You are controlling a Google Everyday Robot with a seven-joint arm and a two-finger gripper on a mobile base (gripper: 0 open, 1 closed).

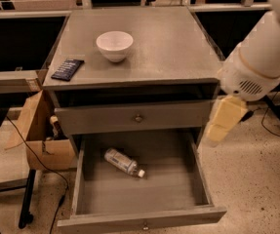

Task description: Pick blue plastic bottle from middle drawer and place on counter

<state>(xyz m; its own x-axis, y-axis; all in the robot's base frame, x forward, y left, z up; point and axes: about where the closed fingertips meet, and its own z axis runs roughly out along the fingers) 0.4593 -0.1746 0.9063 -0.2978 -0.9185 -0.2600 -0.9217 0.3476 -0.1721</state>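
Hanging under the white arm (264, 52), the pale yellowish gripper (224, 120) sits just beside the right end of the closed grey upper drawer (105, 118); whether it is wide or narrow cannot be told. The small translucent blue plastic bottle (124, 162) lies on its side left of centre in the pulled-out shallow grey middle drawer (178, 189), white cap toward the front right. A round white bowl (114, 45) and a dark flat packet (67, 69) rest on the flat matte grey counter (173, 43).
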